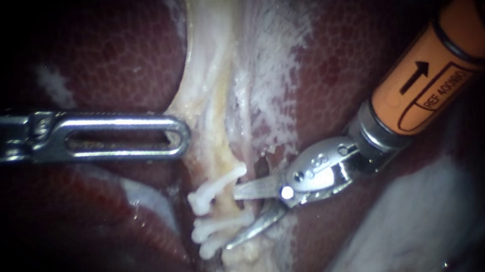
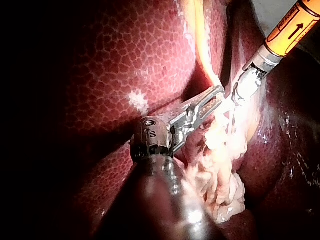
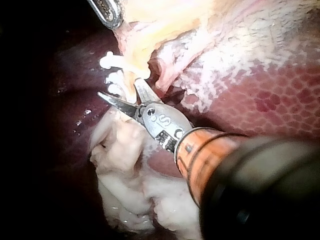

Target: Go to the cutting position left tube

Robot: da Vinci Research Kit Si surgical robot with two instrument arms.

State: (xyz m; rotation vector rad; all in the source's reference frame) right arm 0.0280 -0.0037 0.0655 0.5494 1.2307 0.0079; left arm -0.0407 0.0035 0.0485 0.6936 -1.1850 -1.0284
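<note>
Three white clips sit across the pale left tube, one above and two lower down. My right instrument comes in from the right with its blades open. The upper blade lies just under the top clip and the lower blade beside the bottom clips. In the right wrist view the open blades sit right by the clips. My left instrument, with slotted jaws, is shut on the edge of the pale tissue above the clips. The left wrist view shows those jaws holding the pale strand.
Dark red liver lies on both sides of the pale band. A thin pinkish second tube runs just right of the left tube. Whitish ragged tissue lies under the right instrument. Its orange shaft fills the upper right.
</note>
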